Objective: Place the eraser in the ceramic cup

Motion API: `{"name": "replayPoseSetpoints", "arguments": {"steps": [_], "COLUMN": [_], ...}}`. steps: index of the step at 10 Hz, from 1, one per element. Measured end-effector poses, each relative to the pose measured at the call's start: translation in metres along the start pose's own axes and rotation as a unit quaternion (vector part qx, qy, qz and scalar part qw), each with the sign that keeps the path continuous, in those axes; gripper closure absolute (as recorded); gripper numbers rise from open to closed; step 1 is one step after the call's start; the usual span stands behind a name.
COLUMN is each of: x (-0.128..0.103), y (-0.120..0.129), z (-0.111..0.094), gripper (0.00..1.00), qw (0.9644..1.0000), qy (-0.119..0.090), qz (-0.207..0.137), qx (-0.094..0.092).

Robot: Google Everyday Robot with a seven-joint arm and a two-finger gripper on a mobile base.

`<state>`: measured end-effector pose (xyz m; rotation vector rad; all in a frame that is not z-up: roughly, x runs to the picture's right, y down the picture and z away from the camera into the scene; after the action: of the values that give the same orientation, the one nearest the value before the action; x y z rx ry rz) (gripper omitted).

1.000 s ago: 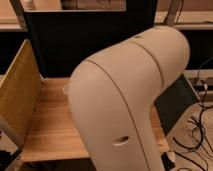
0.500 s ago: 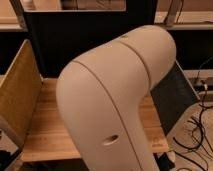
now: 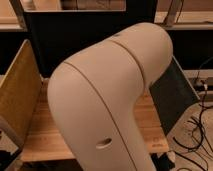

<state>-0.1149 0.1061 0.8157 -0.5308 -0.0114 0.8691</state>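
Observation:
My own arm [image 3: 110, 95], a large cream-white elbow shell, fills the middle of the camera view and blocks most of the wooden table [image 3: 45, 135] behind it. The gripper is out of view. The eraser and the ceramic cup are hidden or out of view; none of the table's objects show.
A tan pegboard panel [image 3: 17, 95] stands at the table's left side. A dark slanted panel [image 3: 172, 95] stands at the right. A black backboard [image 3: 75, 40] rises behind the table. Cables [image 3: 197, 135] lie on the floor at the right.
My arm's elbow shell has shifted left and toward the camera, covering more of the table's left part than before.

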Motion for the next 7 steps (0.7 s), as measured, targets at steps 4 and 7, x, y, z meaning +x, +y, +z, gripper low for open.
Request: {"name": "replayPoseSetpoints", "arguments": {"steps": [4,7], "x": [0.008,0.001], "y": [0.058,0.071], "z": [0.025,0.049], "gripper": [0.2,0.2], "qw": [0.9948,0.991], "qy": [0.031,0.053], "qz": [-0.091,-0.117], "qx": [-0.032,-0.039]}}
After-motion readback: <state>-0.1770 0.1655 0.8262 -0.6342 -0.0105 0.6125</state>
